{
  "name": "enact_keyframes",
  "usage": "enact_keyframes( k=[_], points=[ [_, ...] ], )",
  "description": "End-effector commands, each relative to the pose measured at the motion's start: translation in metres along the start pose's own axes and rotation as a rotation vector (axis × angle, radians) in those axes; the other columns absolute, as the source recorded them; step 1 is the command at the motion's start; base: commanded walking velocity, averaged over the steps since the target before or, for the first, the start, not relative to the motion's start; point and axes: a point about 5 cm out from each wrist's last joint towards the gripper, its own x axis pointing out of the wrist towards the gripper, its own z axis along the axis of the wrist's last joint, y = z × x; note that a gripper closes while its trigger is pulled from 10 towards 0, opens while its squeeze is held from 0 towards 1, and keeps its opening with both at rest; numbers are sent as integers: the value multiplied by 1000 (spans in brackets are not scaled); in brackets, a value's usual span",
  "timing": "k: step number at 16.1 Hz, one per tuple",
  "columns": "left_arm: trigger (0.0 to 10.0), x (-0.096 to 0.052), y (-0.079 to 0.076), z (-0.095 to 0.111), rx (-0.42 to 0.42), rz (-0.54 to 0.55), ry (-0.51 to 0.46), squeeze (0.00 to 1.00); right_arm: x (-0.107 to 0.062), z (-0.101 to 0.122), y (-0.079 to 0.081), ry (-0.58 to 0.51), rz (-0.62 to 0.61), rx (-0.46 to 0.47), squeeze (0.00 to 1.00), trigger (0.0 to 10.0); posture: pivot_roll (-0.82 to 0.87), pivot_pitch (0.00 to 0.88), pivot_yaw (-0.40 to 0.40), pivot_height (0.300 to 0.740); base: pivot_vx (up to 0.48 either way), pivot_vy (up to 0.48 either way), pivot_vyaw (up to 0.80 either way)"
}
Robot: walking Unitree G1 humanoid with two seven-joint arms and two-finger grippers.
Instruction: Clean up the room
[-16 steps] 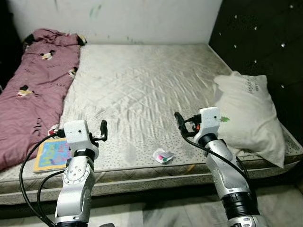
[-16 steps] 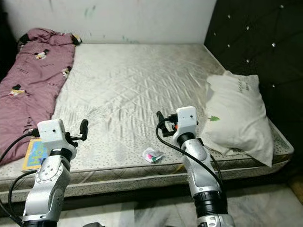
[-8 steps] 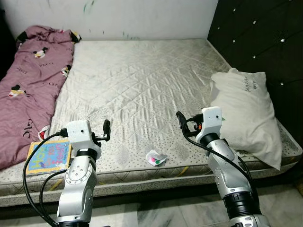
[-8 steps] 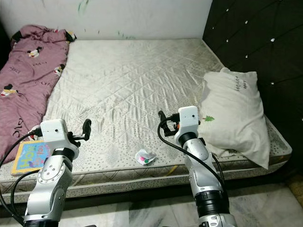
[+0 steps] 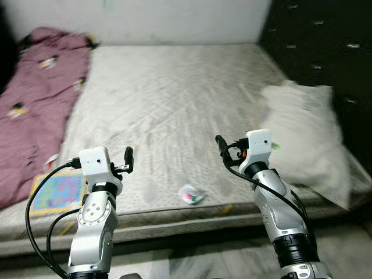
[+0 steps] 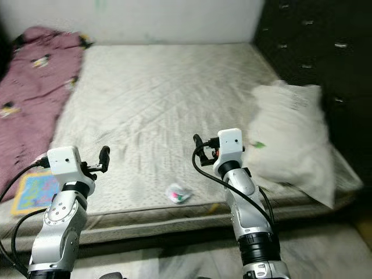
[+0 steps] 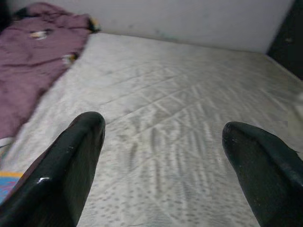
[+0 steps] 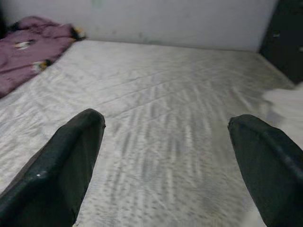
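Note:
A small crumpled white wrapper (image 5: 190, 195) with pink and green bits lies near the front edge of the mattress (image 5: 174, 99), between my two arms. A colourful book (image 5: 58, 192) rests at the front left corner, beside a purple blanket (image 5: 35, 110). A white pillow (image 5: 302, 136) lies at the right against the dark headboard. My left gripper (image 7: 163, 130) is raised over the front edge, open and holding nothing. My right gripper (image 8: 165, 125) is held up the same way, open and holding nothing. The wrapper sits below and between them.
The dark tufted headboard (image 5: 325, 40) runs along the right side, and a pale wall (image 5: 174, 20) stands behind the bed. A strip of floor (image 5: 192, 261) shows in front of the bed. The picture is blurred.
The whole view has shifted slightly and blurred, so the camera is moving. Both arms keep the same raised pose with open grippers. Nothing on the bed has moved.

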Motion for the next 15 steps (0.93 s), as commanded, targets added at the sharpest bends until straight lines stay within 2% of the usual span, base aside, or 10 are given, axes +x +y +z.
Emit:
enact_keyframes(
  k=[1, 15],
  points=[
    [10000, 0, -2, 0, 0, -8, 7, 0, 0, 2, -3, -2, -8, 6, 0, 10000, -12, 5, -25, 740, 0, 0, -456],
    [10000, -1, 0, -2, -13, 32, 22, 0, -1, 3, -3, -8, 16, -4, 0, 10000, -14, 11, -32, 740, 0, 0, 0]
  ],
)
